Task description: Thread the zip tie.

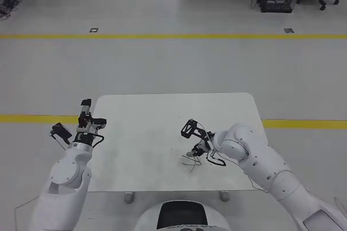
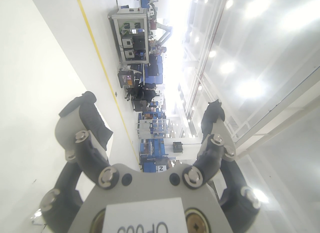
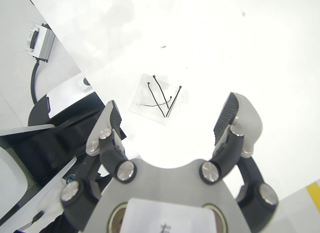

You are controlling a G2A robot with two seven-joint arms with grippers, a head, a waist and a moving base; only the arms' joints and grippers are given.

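Counter [image 1: 162, 133]: pick-up not yet begun, I judge. Left claw [image 2: 151, 101] spread, empty, at the counter's edge. Right claw [image 3: 172, 104] spread above the clear sheet [image 3: 140, 93] bearing crossed zip ties [image 3: 160, 91]. Next: I must single out one tie.

The top camera looks down from high on the whole table [image 1: 150, 133]; the right wrist camera looks down, closer, on the zip ties [image 3: 160, 98] at its near right, a patch both share; the left wrist camera faces the far hall [image 2: 150, 93]
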